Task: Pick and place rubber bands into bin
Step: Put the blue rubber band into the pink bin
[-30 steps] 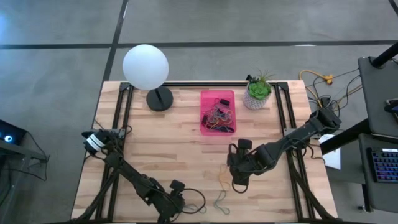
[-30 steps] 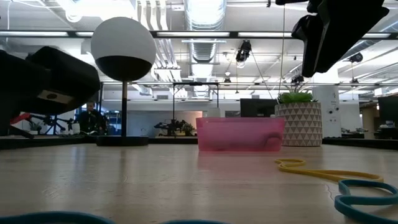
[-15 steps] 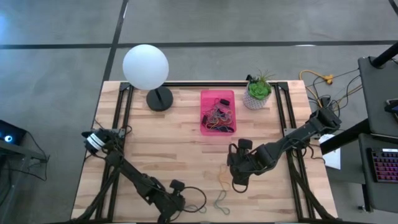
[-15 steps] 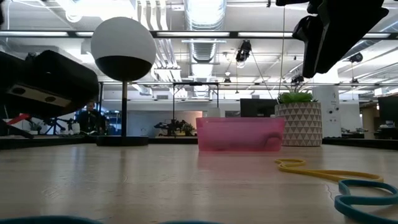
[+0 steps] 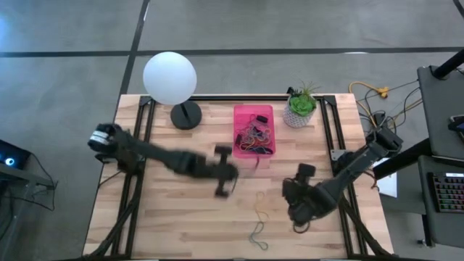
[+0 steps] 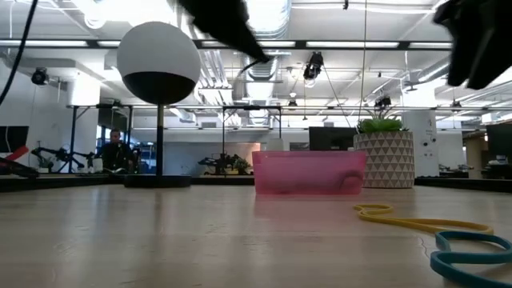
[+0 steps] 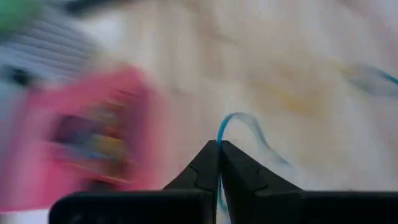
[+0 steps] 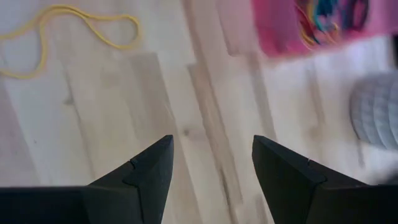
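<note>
The left gripper hung over the middle of the wooden surface, at about 7 o'clock from the bin and near it. Its fingers were pressed fully together on a thin blue rubber band, which arched out from between the fingertips in the left wrist view.

The right gripper stood over the right half of the surface, at about 5 o'clock from the bin and well apart from it. Its fingers were part open with nothing between them; bare wood showed in the gap.

The bin, a pink translucent tray, sat at the far edge of the surface between the lamp base and the plant pot. A tangle of rubber bands lay inside it.

Two bands lay loose on the surface at 6 o'clock from the bin: a yellow band, and a grey-green band nearer the front edge. In the low view both lay flat at the right, the yellow one farther off.
</note>
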`<act>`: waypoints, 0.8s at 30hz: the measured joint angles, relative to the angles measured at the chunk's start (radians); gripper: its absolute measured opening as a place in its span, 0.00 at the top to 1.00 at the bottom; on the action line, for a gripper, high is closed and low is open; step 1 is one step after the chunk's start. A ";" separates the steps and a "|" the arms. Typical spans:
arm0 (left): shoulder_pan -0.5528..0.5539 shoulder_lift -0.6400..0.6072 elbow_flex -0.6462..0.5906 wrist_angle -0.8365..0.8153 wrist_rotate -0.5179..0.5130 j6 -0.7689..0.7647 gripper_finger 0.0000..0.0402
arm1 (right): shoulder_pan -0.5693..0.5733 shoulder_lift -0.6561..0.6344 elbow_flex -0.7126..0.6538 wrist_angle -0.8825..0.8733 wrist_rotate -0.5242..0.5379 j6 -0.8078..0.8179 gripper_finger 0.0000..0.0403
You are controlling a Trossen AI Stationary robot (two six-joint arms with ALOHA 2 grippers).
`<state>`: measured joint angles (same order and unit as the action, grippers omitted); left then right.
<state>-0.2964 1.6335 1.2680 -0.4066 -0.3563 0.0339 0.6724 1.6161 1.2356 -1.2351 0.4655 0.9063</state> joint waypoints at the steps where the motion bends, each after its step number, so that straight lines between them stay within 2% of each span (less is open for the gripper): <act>1: 0.049 -0.008 0.032 0.003 -0.013 0.031 1.00 | 0.017 -0.006 -0.002 -0.030 0.012 0.050 0.49; 5: 0.245 0.013 0.137 0.038 0.024 0.143 1.00 | 0.077 -0.020 -0.014 -0.097 0.029 0.208 0.49; 8: 0.386 0.064 0.187 0.068 0.048 0.175 1.00 | 0.096 -0.020 -0.019 -0.098 0.036 0.260 0.49; 11: 0.499 0.136 0.231 0.099 0.070 0.092 1.00 | 0.095 -0.018 -0.030 -0.097 0.036 0.265 0.49; 13: 0.546 0.186 0.258 0.095 0.133 0.006 1.00 | 0.095 -0.016 -0.042 -0.096 0.039 0.263 0.49; 17: 0.567 0.273 0.291 0.106 0.246 -0.131 0.92 | 0.096 -0.018 -0.083 -0.088 0.047 0.272 0.49; 21: 0.549 0.330 0.294 0.108 0.272 -0.254 0.79 | 0.095 -0.019 -0.123 -0.075 0.052 0.267 0.49; 24: 0.516 0.321 0.290 0.046 0.296 -0.265 0.71 | 0.094 -0.020 -0.145 -0.017 0.034 0.206 0.49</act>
<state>0.2198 1.9545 1.5581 -0.3602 -0.0601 -0.2307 0.7663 1.5963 1.0906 -1.2521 0.4994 1.1124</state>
